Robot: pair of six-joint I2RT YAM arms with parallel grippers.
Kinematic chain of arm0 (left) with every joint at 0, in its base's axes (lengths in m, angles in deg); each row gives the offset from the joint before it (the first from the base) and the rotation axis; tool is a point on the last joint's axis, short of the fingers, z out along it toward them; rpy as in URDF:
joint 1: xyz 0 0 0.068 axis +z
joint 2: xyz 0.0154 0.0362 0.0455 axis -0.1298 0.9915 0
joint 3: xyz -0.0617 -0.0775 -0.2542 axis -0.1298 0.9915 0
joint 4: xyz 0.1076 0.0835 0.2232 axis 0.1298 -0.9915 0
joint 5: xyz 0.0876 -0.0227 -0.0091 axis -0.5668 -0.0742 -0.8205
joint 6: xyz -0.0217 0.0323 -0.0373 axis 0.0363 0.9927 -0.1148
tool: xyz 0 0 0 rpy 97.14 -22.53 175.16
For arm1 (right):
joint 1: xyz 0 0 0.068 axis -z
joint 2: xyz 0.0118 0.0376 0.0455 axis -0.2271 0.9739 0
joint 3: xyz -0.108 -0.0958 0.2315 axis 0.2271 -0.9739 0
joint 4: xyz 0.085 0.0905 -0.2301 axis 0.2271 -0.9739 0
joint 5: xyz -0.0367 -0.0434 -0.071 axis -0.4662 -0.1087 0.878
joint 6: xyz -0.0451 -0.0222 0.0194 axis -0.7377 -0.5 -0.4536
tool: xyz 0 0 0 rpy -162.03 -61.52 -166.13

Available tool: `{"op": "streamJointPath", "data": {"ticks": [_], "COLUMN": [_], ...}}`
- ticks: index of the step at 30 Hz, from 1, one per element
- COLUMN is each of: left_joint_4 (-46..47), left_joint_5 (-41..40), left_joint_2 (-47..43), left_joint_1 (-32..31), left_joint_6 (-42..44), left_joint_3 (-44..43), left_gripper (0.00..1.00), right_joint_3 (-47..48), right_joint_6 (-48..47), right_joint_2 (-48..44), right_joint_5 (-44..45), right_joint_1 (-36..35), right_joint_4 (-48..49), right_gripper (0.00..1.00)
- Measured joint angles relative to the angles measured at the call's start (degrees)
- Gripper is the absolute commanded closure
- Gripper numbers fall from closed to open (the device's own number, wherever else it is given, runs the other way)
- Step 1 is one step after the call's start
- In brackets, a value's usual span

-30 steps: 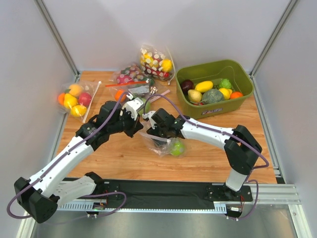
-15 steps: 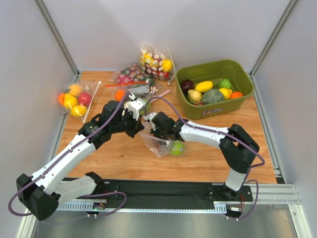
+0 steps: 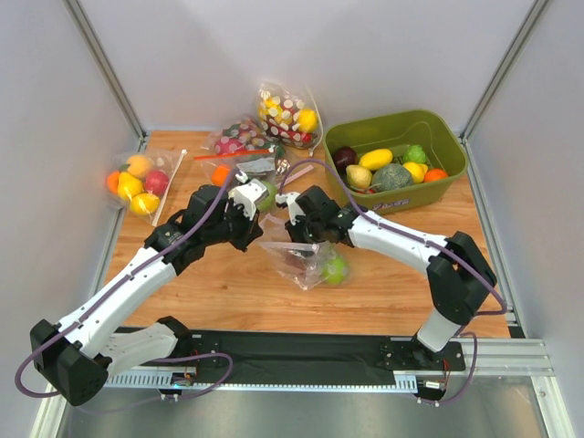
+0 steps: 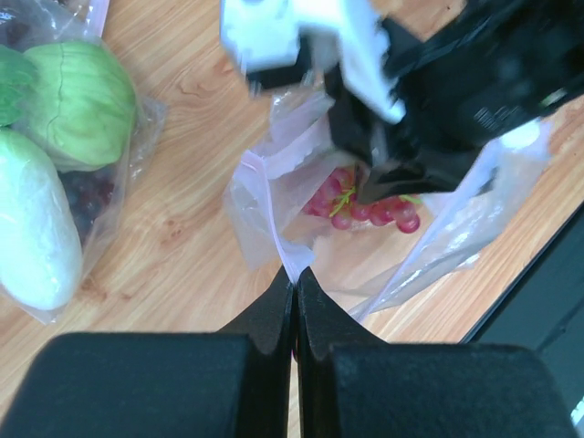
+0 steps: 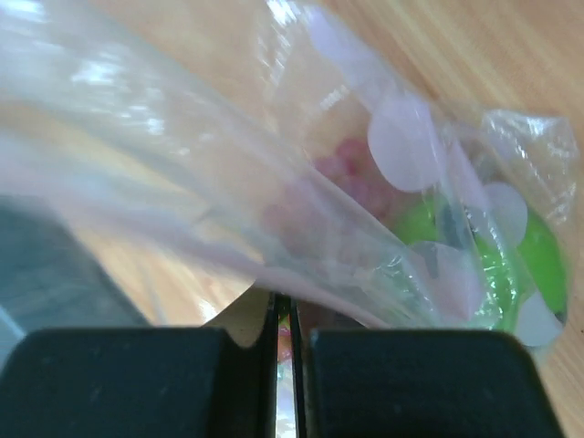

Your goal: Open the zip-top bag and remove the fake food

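Note:
The zip-top bag (image 3: 297, 260) is clear crinkly plastic with faint pale round spots and lies mid-table. My left gripper (image 4: 295, 272) is shut on one lip of its mouth. My right gripper (image 5: 283, 297) is shut inside the mouth, at the grapes, with the film draped over its fingers. In the top view the left gripper (image 3: 259, 240) and right gripper (image 3: 294, 239) stand apart. Inside are the fake food pieces: red grapes (image 4: 365, 205) and a green round fruit (image 3: 335, 269). The grapes (image 5: 342, 178) and green fruit (image 5: 511, 265) also show through the film.
A green bin (image 3: 447, 146) with several fruits stands at the back right. A polka-dotted bag (image 3: 287, 114) and a bag with a red zip strip (image 3: 239, 146) lie at the back. Another fruit bag (image 3: 137, 178) lies far left. A bagged white radish (image 4: 36, 228) and cabbage (image 4: 78, 100) lie beside my left gripper.
My right gripper has closed at the grapes and risen slightly. The bag's mouth has widened and the green fruit has shifted slightly right.

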Motion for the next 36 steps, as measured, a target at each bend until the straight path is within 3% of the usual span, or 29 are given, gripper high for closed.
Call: {"op": "streamJointPath", "data": {"ticks": [18, 36], "left_joint_4": [-0.3, -0.5], "left_joint_5": [-2.9, -3.7], "left_joint_2": [2.0, 2.3], "left_joint_1": [0.0, 0.0], "left_joint_6": [0.1, 0.1], "left_joint_3": [0.0, 0.0], "left_gripper": [1.0, 1.0], "right_joint_3": [2.3, 1.2], "right_joint_6": [8.0, 18.5], "right_joint_2": [-11.1, -18.5], "right_joint_5": [-21.1, -28.1], "right_joint_1": [6.1, 14.8], "right_joint_4": [4.1, 22.6], "right_gripper": [1.0, 1.0]}}
